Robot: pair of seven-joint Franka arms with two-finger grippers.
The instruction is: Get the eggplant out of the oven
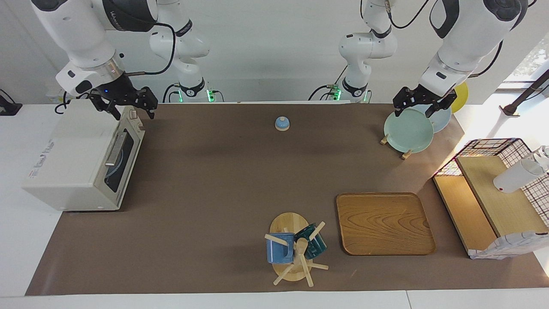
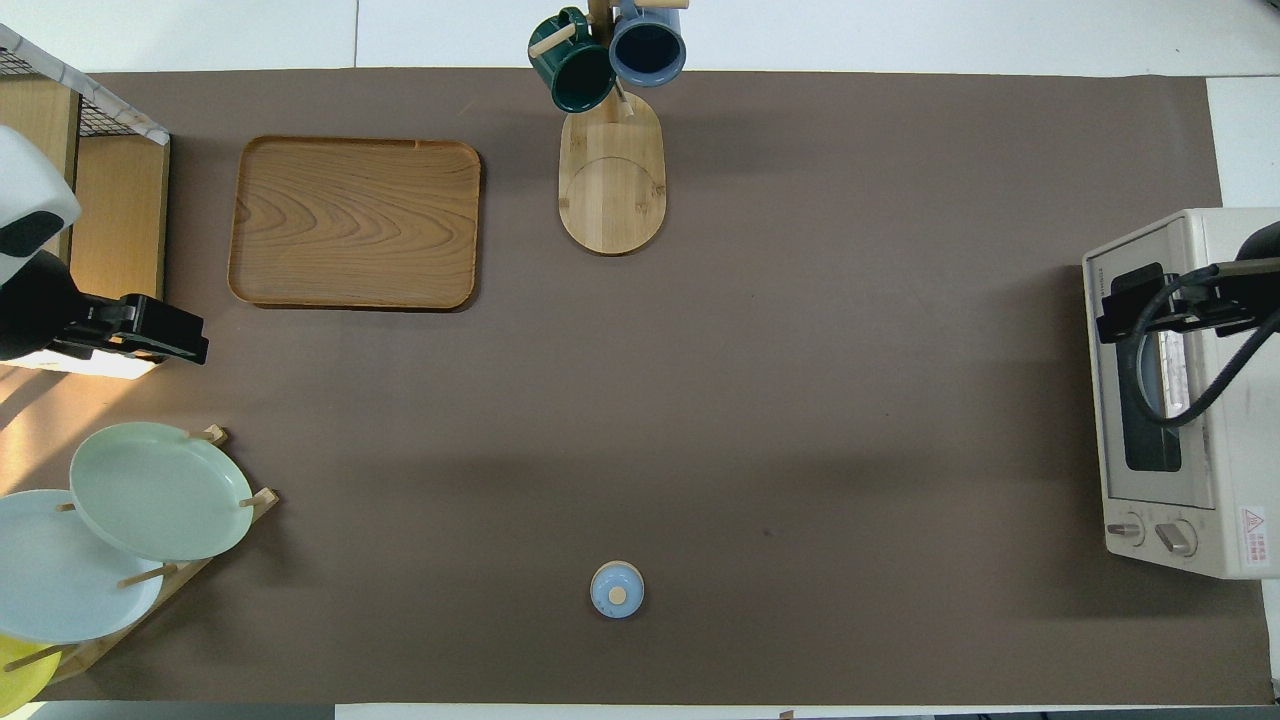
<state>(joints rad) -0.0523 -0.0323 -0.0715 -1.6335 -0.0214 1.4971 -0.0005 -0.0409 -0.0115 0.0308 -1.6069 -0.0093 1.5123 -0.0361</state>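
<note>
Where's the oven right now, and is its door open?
The oven sits at the right arm's end of the table, door shut, with the right gripper hanging over its top edge. The eggplant isn't visible through the glass.

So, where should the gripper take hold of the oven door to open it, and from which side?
Probably by the metal bar handle on the oven door. It runs along the door's top edge and stands off the glass, so fingers could close around it. Come from in front of the door; the right gripper is over the oven.
</note>
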